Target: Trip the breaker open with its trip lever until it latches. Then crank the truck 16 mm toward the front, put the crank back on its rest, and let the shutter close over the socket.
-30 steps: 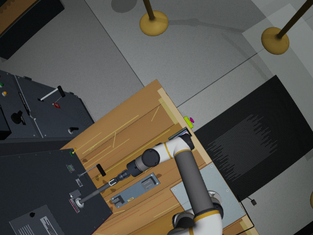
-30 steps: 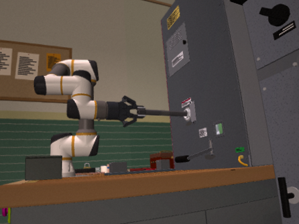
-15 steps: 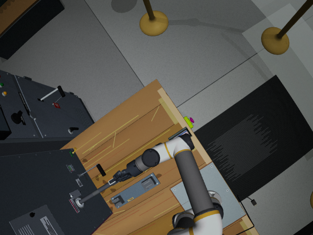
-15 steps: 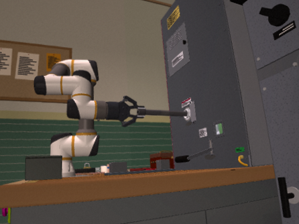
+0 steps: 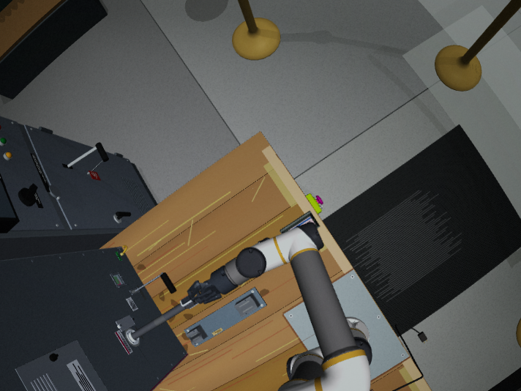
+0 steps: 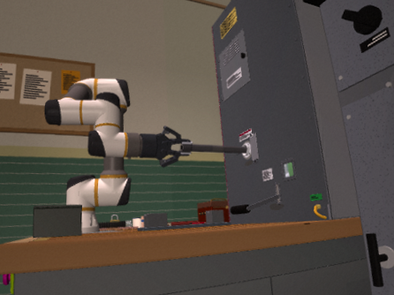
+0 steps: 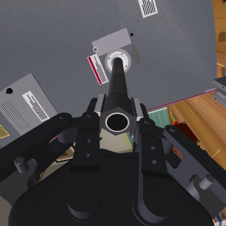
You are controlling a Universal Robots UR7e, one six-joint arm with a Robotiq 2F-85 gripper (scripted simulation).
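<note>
The socket (image 7: 117, 61) (image 6: 247, 150) on the grey breaker cabinet's front is filled by the crank's far end, so its inside is hidden, and the grey shutter plate (image 7: 111, 42) sits swung aside just above it. The dark crank (image 5: 158, 322) (image 6: 215, 148) (image 7: 117, 82) runs level from the socket out to my gripper (image 5: 190, 299) (image 6: 182, 147) (image 7: 117, 110), which I have closed around the crank's hexagonal near end. Lower on the cabinet the trip lever (image 5: 156, 283) (image 6: 255, 205) sticks out with its black grip toward the bench.
The cabinet face (image 6: 272, 108) stands upright a crank's length ahead of my fingers. Below the crank a grey rest plate (image 5: 226, 316) with brackets lies on the wooden bench (image 5: 210, 235). A second cabinet (image 5: 63, 185) stands beyond, and two brass posts (image 5: 256, 38) on the floor.
</note>
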